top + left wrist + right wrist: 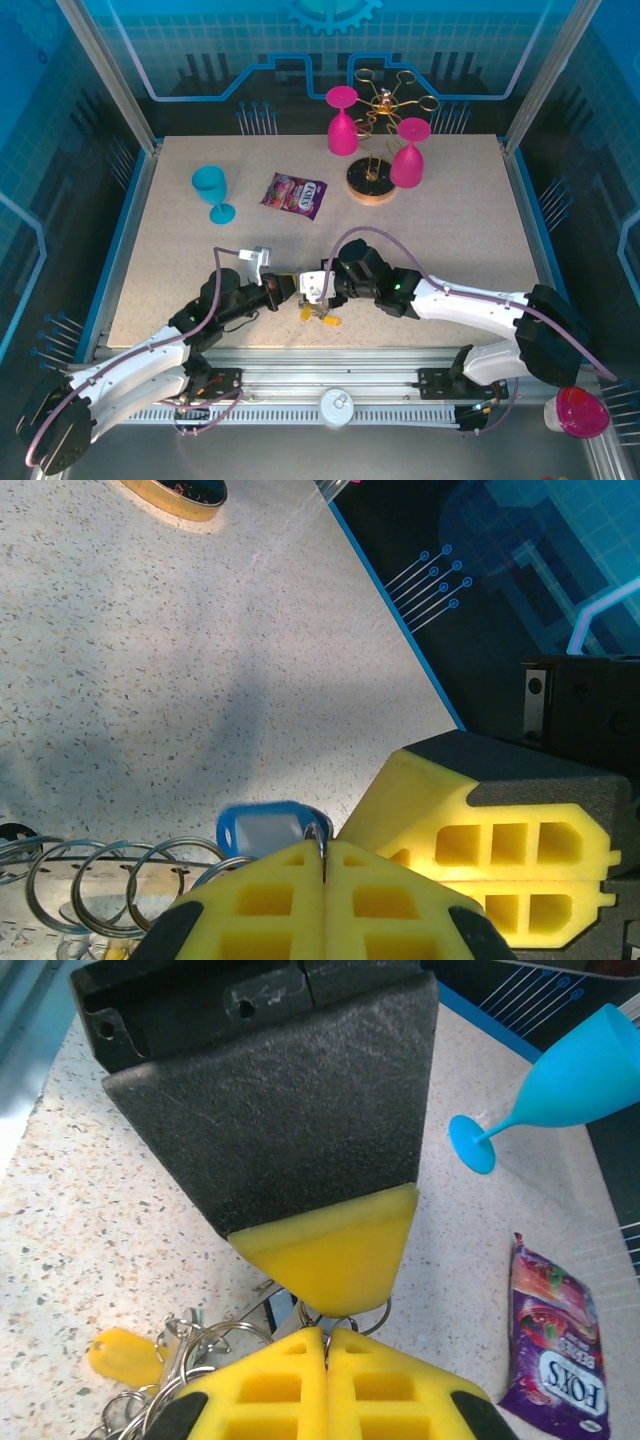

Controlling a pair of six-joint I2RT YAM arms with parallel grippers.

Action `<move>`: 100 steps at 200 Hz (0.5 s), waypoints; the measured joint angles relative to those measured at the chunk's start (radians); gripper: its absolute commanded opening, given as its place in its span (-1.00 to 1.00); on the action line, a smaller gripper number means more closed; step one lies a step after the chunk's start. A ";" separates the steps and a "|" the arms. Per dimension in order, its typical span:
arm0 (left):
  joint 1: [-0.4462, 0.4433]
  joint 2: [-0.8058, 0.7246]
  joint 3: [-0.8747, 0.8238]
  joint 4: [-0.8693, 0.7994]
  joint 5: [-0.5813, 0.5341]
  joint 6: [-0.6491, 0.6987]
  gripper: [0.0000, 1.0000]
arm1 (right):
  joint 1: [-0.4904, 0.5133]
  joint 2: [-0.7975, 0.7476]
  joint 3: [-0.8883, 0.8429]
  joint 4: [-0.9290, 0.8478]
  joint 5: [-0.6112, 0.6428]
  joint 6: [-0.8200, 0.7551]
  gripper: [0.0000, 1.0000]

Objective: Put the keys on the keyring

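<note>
Threading: both arms meet nose to nose near the table's [450,215] front edge, working a cluster of rings and keys between their tips.
Right gripper [322,288]: jaws pressed together; the right wrist view [326,1338] shows thin wire loops pinched at the seam, so it looks to be gripping the keyring.
Left gripper [283,288]: jaws closed as well; in its own view [322,865] a thin metal sliver sits in the seam beside a blue tag, so it seems to hold a key by its head.
Keyring [352,1320]: at the meeting point of the two tips, well above the tabletop; more loops [105,885] lie spread to the left in the left wrist view.
Keys: a yellow tag [331,321] hangs below the tips; the same tag [122,1354] hangs in the air in the right wrist view; the blue tag [262,827] sits right at the left fingertips.
Step, as I judge it: aligning a key's hole with the ring's split, mid-task, with some keys apparently on already.
Next move calls for: a small, steady slide of the key along the wire while the other arm holds the ring rigid; little room for error, since the parts are tiny and the tips block the sight line.
Bystanders: blue goblet [212,192], candy bag [295,194], pink goblets [342,120] and wire rack [382,105], all well apart from the work.
</note>
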 measured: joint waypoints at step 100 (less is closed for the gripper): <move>0.000 -0.012 0.000 -0.005 0.020 0.020 -1.00 | -0.021 -0.013 0.025 -0.099 -0.112 0.051 -0.89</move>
